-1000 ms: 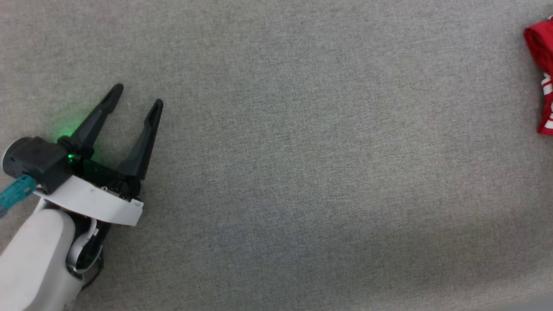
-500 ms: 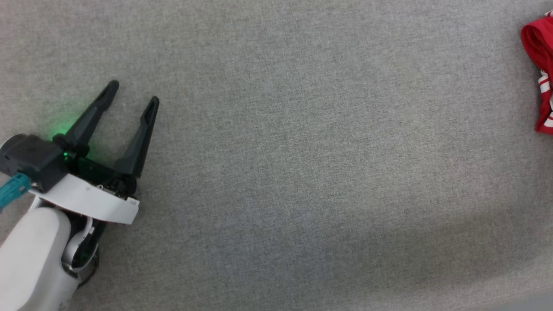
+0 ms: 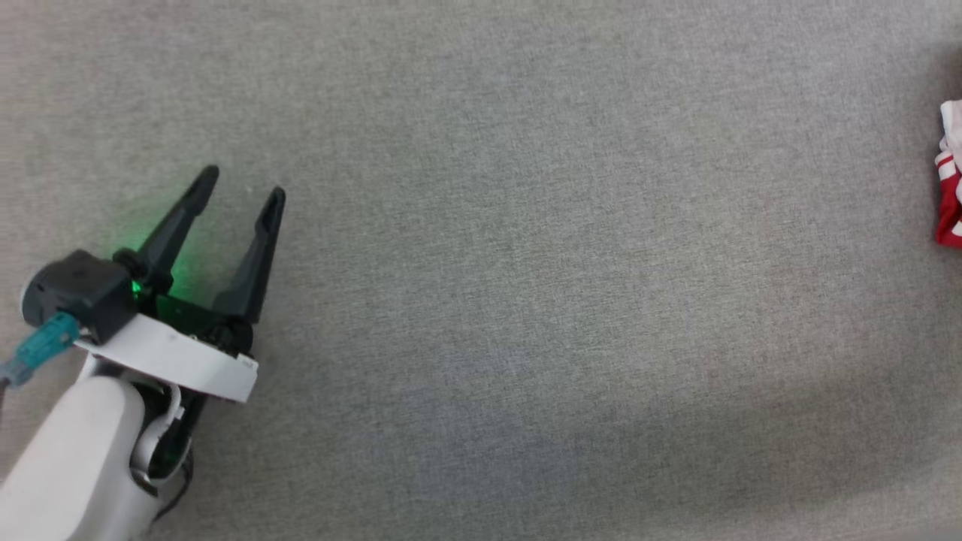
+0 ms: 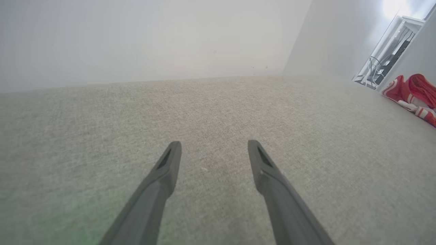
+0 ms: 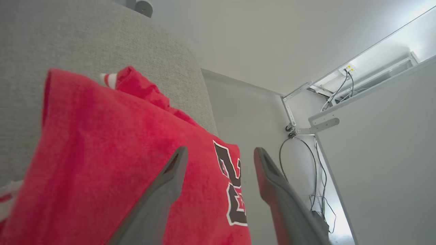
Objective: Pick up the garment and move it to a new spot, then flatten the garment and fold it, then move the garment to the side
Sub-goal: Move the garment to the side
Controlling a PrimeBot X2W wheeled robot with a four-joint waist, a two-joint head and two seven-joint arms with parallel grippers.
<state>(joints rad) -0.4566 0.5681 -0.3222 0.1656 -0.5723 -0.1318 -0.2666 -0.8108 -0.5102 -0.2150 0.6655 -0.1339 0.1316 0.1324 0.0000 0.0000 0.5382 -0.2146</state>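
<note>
In the lower left of the head view, the left pincer (image 3: 244,182) is pointing up the frame over the grey fabric surface (image 3: 526,300). Its two dark fingers are standing apart with nothing between them, and a green light is glowing at its base. Further across, well apart from it, a red-and-white sliver of the garment (image 3: 951,218) is lying on the same surface on the upper half of the right edge.

At the bottom centre of the right wrist view, the right pincer (image 5: 220,149) is also spreading its fingers apart, clamping nothing. The red cloth is lying just beyond them across the lower left of the frame, its black, white-outlined lettering (image 5: 235,190) showing between the fingers. Whether they are touching the cloth cannot be told. Beyond, in the upper right, cables (image 5: 316,177) are hanging from a white frame (image 5: 323,119) against a pale wall.
</note>
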